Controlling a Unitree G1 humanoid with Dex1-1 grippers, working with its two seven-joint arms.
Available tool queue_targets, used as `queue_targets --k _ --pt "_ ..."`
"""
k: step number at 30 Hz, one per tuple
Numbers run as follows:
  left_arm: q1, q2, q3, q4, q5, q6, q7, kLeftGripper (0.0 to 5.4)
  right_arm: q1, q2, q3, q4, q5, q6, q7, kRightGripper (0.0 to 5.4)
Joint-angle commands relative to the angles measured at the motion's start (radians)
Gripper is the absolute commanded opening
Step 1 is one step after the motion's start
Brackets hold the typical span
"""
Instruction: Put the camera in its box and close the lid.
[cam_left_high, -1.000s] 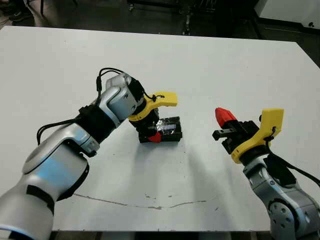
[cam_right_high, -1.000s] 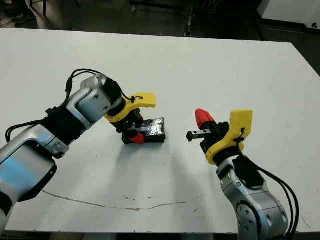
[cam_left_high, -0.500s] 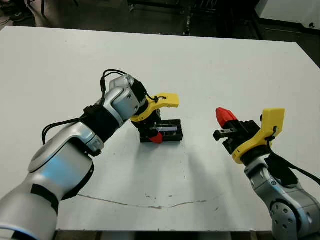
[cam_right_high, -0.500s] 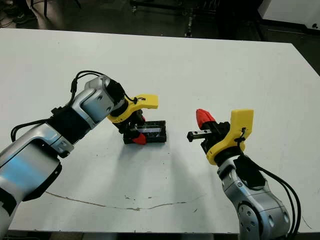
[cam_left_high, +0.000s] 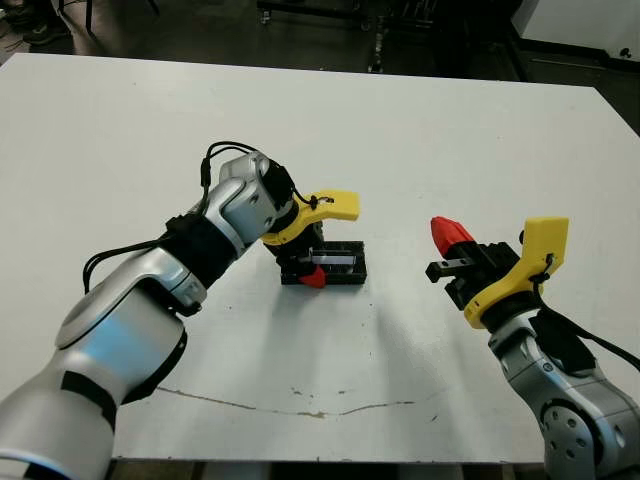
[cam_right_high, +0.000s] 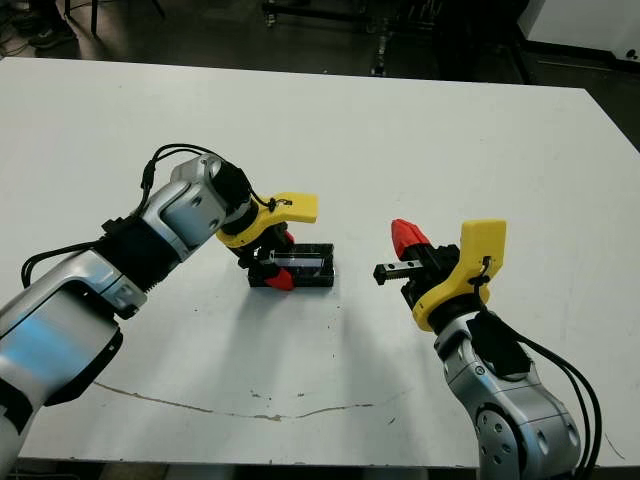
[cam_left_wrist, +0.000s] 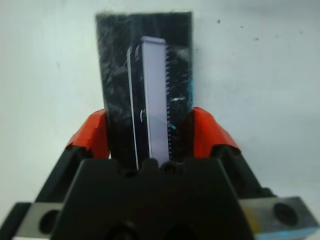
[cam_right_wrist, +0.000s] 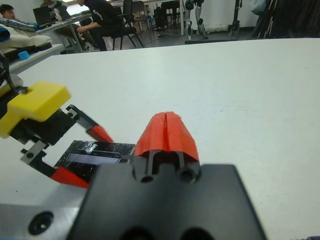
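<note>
The glossy speckled black lid lies flat on the table at mid-left. My left gripper reaches down over its left end. In the left wrist view its red fingers are at the two long sides of the lid, and it is opening. I cannot tell the box apart beneath the lid. The camera is hidden. My right gripper hovers to the right of the lid, well apart from it. Its fingertips are together, and it is shut on nothing.
The white table stretches bare to the far edge. A thin dark crack line runs near the front edge. In the right wrist view, people sit at desks beyond the table.
The lid was tilted in my left gripper a second ago and now lies level and lower. The left gripper shifted slightly right with it. My right arm has stayed still.
</note>
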Motion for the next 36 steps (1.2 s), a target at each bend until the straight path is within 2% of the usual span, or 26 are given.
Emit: queue_targets --k 1,9,15,18,21,31,36 --pt "0.069 -0.010 -0.024 -0.005 0.017 -0.042 0.011 4.27 0.014 -0.005 -0.006 0.006 -0.005 -0.010 0.002 0.00" --pt "0.102 0.036 -0.012 -0.061 0.036 -0.066 0.041 5.38 0.015 -0.002 -0.003 0.000 -0.005 0.003 -0.009 0.00" --pt "0.134 0.086 0.047 -0.107 0.011 -0.056 0.050 5.38 0.012 -0.007 0.000 0.001 -0.009 0.001 -0.008 0.00" --pt "0.148 0.112 0.094 -0.135 -0.015 0.033 0.047 5.38 0.011 -0.005 0.000 0.002 -0.010 0.001 -0.009 0.00" --pt "0.162 0.154 0.128 -0.180 -0.037 0.069 0.036 5.38 0.010 -0.003 -0.001 0.006 -0.005 0.000 -0.007 0.00" --pt "0.240 0.336 0.293 -0.321 -0.139 0.111 0.041 5.38 0.008 -0.006 -0.003 0.009 0.000 -0.002 0.000 0.00" --pt "0.281 0.468 0.335 -0.405 -0.174 0.148 -0.005 5.38 0.006 -0.009 -0.001 0.008 -0.004 -0.003 0.000 0.00"
